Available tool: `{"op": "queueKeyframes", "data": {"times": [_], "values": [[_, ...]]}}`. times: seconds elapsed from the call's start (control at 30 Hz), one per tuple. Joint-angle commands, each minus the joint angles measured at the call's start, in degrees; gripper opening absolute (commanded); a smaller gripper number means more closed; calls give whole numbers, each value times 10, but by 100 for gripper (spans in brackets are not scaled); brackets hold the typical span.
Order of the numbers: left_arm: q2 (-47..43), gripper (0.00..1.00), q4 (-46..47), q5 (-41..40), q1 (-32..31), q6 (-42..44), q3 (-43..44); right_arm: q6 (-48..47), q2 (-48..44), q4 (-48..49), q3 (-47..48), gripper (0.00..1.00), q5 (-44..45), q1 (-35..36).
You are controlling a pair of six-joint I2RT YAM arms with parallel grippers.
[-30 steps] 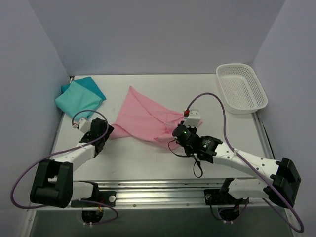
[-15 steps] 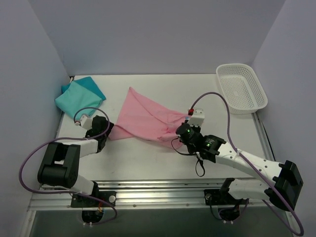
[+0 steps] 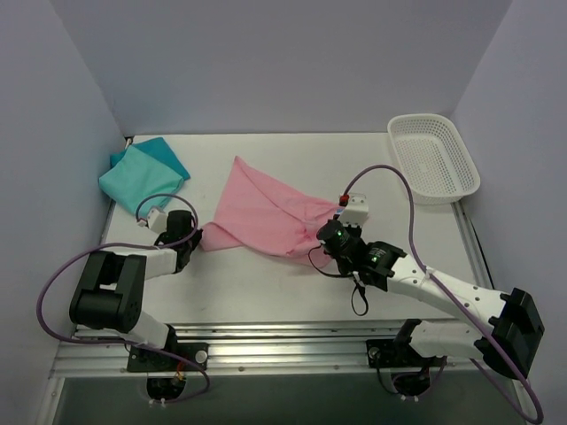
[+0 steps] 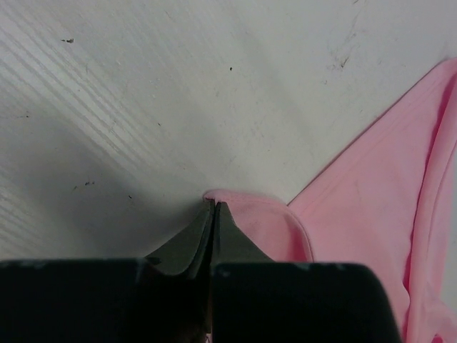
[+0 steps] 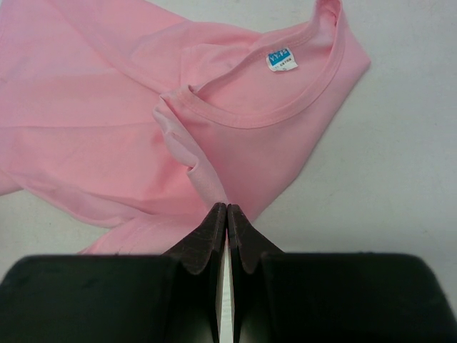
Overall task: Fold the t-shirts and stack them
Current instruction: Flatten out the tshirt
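Note:
The light pink t-shirt [image 3: 266,212] lies crumpled and spread in the middle of the table. Its collar and blue label [image 5: 280,60] face the right wrist camera. My left gripper [image 3: 191,237] is at the shirt's near-left corner. Its jaws [image 4: 214,206] are shut on the rounded hem corner [image 4: 264,214]. My right gripper [image 3: 330,232] is at the shirt's right side, just below the collar. Its jaws [image 5: 226,208] are shut on a raised fold of pink cloth [image 5: 193,161]. The teal t-shirt [image 3: 142,173] lies folded at the back left, away from both grippers.
A white mesh basket [image 3: 432,158] stands at the back right by the wall. Purple walls close in the table on the left, back and right. The arms' cables loop over the near part of the table, and a metal rail [image 3: 292,341] runs along the front edge.
My left gripper has moved up to the pink shirt's near-left corner and gone from open to shut on it. The right gripper has shifted slightly right, still shut on the cloth.

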Motion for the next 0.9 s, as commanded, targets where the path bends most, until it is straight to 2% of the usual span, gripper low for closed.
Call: {"op": "queueKeyframes", "data": {"times": [0.0, 0.27, 0.4, 0.5, 0.6, 0.7, 0.73, 0.87], "values": [[4, 2, -10, 11, 3, 7, 10, -3, -14, -8, -8, 0, 19, -6], [-15, 2, 13, 10, 2, 42, 7, -9, -21, -21, -2, 0, 27, -14], [-113, 2, -69, -26, -28, 102, 50, -24, -52, -69, 45, 0, 58, -15], [-218, 2, -207, -101, -84, 154, 106, -37, -116, -123, 96, 0, 86, -14], [-314, 2, -282, -146, -140, 198, 152, -51, -176, -170, 147, 0, 92, -13], [-389, 2, -334, -146, -186, 240, 197, -113, -249, -155, 169, 0, 48, -10], [-415, 2, -345, -145, -199, 260, 208, -130, -267, -144, 171, 0, 4, -11], [-450, 2, -391, -129, -252, 304, 272, -182, -331, -123, 206, 0, -92, -12]]}}
